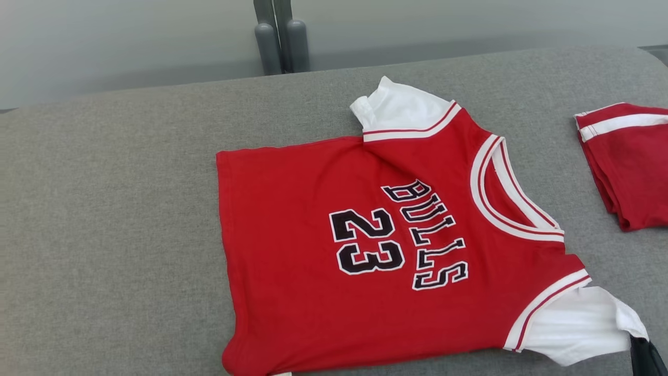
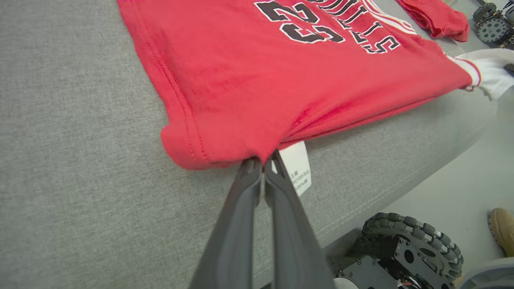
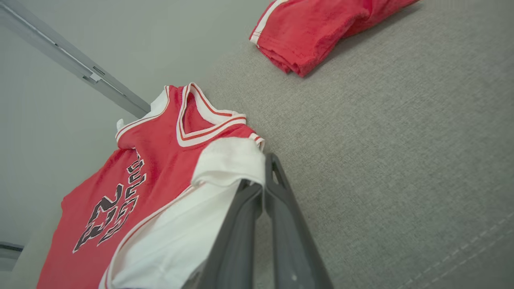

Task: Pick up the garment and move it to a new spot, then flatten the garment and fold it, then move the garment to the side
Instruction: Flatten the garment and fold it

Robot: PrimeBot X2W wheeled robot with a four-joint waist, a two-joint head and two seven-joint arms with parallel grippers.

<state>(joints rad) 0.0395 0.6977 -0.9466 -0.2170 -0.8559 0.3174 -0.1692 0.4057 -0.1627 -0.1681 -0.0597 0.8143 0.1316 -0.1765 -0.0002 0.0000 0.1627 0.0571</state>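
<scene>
A red garment (image 1: 376, 240), a jersey with "BULLS 23" in black and white short sleeves, lies spread on the grey table (image 1: 115, 219), neck to the right. In the left wrist view my left gripper (image 2: 263, 161) is shut on the jersey's (image 2: 257, 80) bunched hem corner near the table's front edge, beside a white label (image 2: 298, 166). In the right wrist view my right gripper (image 3: 262, 178) is shut on the near white sleeve (image 3: 229, 160), which drapes over one finger. The head view shows that gripper (image 1: 646, 356) as a dark tip at the sleeve's (image 1: 579, 324) end.
A second red garment (image 1: 629, 162), folded, lies at the table's right side. Two grey posts (image 1: 282, 44) stand behind the far edge. Below the front edge are my wheeled base (image 2: 413, 249) and a person's shoe (image 2: 502, 230) on the floor.
</scene>
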